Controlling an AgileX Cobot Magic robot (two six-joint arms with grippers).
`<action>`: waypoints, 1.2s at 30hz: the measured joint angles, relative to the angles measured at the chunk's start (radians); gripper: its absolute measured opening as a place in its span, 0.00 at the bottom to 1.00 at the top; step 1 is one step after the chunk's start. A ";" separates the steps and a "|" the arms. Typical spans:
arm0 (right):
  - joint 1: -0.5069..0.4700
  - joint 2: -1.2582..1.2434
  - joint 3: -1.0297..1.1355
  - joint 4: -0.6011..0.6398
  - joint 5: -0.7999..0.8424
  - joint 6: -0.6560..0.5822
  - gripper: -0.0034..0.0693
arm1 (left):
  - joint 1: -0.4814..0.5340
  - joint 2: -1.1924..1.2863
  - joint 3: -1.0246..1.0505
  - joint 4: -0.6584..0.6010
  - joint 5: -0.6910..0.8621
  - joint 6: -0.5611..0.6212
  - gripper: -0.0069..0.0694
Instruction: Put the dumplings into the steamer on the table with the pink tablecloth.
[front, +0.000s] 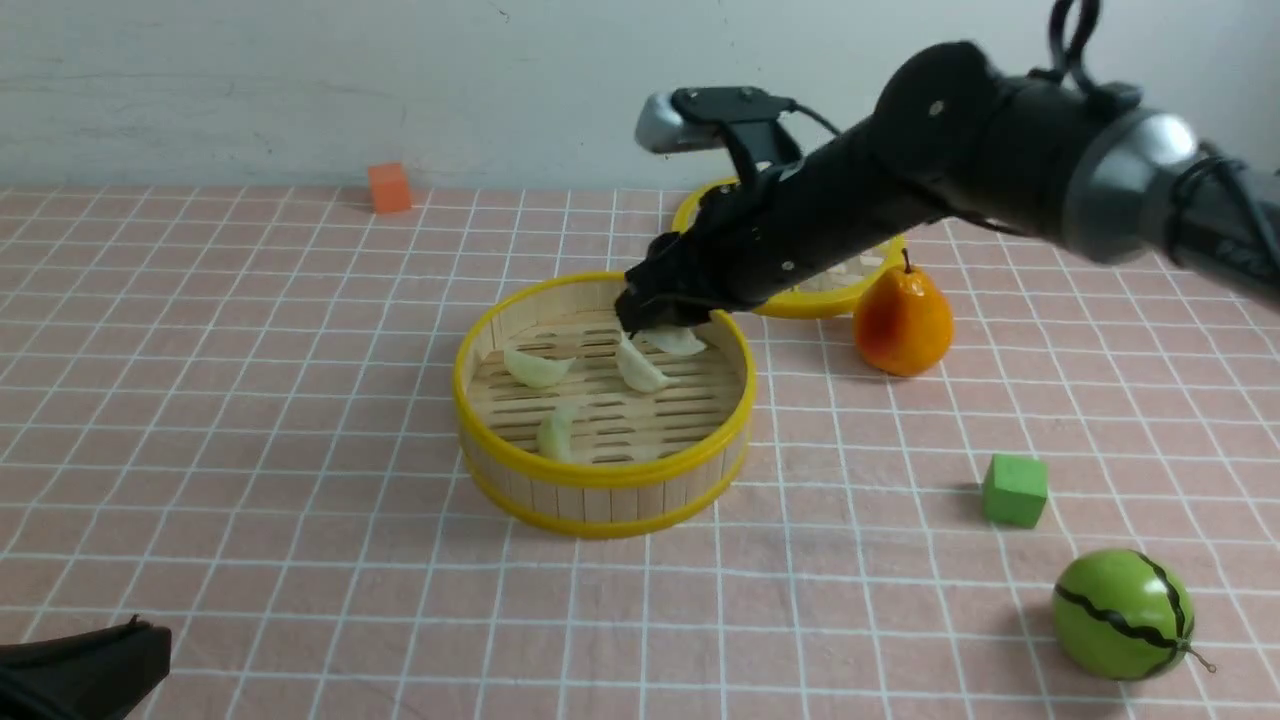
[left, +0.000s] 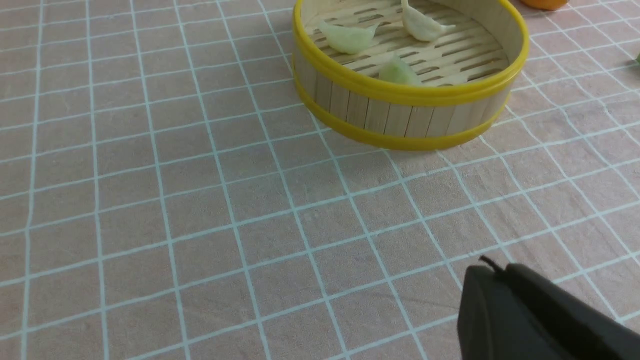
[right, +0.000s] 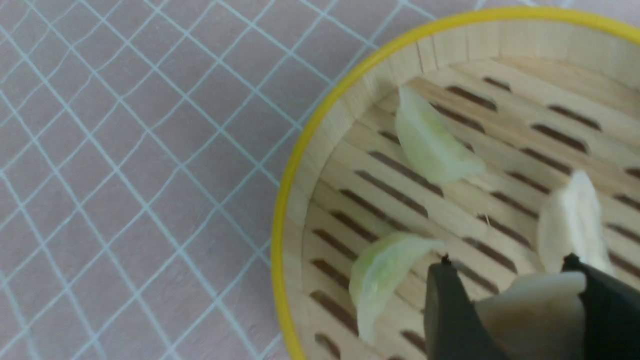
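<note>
The steamer (front: 600, 475) stands mid-table on the pink tablecloth (front: 250, 400). Two pale green dumplings (front: 537, 368) (front: 556, 432) and one cream-white dumpling (front: 640, 370) lie on its slatted floor. My right gripper (front: 650, 318) is above the steamer's far side. In the right wrist view, the right gripper (right: 506, 262) is shut on another cream-white dumpling (right: 530, 315), which fills the gap between both fingers well above the floor. My left gripper (left: 487, 267) is shut and holds nothing, high over the cloth near the front left corner (front: 90, 665).
A flat yellow-rimmed lid (front: 800, 300) lies behind the steamer, partly hidden by my right arm. An orange pear (front: 902, 320) stands right of it. A green cube (front: 1014, 489) and a striped green ball (front: 1122, 614) sit at the front right, an orange cube (front: 389, 187) by the far wall.
</note>
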 joint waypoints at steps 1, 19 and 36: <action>0.010 0.027 0.000 0.012 -0.029 -0.034 0.42 | 0.000 0.000 0.000 0.000 0.000 0.000 0.12; -0.022 -0.176 0.003 -0.115 0.063 -0.015 0.71 | 0.000 0.000 0.000 0.002 0.000 0.000 0.14; -0.120 -0.977 0.476 -0.453 0.331 0.208 0.04 | 0.000 0.000 0.000 0.002 0.000 0.000 0.15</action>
